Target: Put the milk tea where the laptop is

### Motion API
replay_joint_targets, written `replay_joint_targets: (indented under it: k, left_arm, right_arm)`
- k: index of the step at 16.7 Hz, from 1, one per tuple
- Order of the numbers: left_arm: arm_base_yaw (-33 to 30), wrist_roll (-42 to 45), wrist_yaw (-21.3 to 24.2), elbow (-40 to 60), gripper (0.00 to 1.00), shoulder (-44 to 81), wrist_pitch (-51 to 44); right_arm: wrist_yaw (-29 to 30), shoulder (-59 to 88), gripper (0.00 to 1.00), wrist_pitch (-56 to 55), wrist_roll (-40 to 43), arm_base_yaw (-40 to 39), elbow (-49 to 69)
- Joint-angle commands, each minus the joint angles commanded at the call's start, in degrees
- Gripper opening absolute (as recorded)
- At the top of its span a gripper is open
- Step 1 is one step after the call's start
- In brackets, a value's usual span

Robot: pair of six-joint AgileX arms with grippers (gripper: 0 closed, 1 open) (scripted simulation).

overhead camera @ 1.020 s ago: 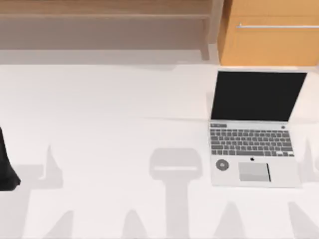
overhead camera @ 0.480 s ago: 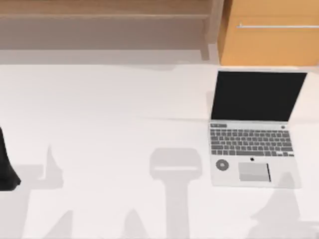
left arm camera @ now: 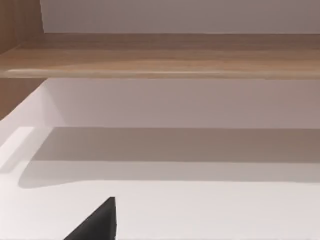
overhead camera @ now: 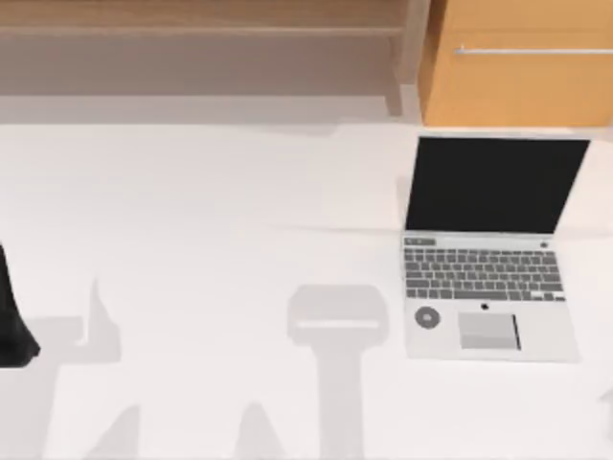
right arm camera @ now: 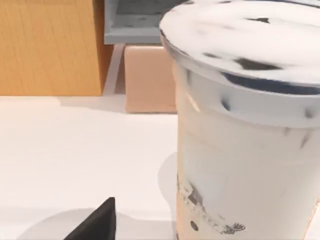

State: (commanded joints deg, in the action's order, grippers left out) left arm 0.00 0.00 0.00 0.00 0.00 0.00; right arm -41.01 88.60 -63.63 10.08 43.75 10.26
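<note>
Overhead, top view: the silver laptop (overhead camera: pixel 490 249) sits open on the right side of the white counter (overhead camera: pixel 211 230), screen black, keys and pale trackpad facing the near edge. An orange cabinet (overhead camera: pixel 517 67) stands behind it, a wooden shelf (overhead camera: pixel 192 24) runs along the back, and the left arm (overhead camera: pixel 11 321) shows as a dark shape at the far left edge, parked.

Left wrist view: bare counter beneath the wooden shelf, a dark gripper tip (left arm camera: pixel 97 222) at the frame's edge; whether that gripper is wide or narrow cannot be told.

Right wrist view: the milk tea (right arm camera: pixel 245 125), a pale lidded cup, stands upright on the counter close before the camera; one dark tip of the right gripper (right arm camera: pixel 97 222) shows, its opening impossible to judge.

Step in hand: apparently the approach to the cup, not yet grasped.

Next move: likely closing on the cup's body, then carrying it to the laptop.
</note>
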Motion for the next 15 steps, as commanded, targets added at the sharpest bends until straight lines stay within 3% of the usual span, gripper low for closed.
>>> replay_joint_targets:
  k: [9,15]
  left_arm:
    - [0.0,0.0,0.0,0.0,1.0,0.0,0.0]
    - [0.0,0.0,0.0,0.0,1.0,0.0,0.0]
  right_arm:
    - [-2.0,4.5,1.0,-3.6,0.5,2.1,0.5]
    - [5.4,15.0,1.0,-7.0,-2.0,-5.3,9.2]
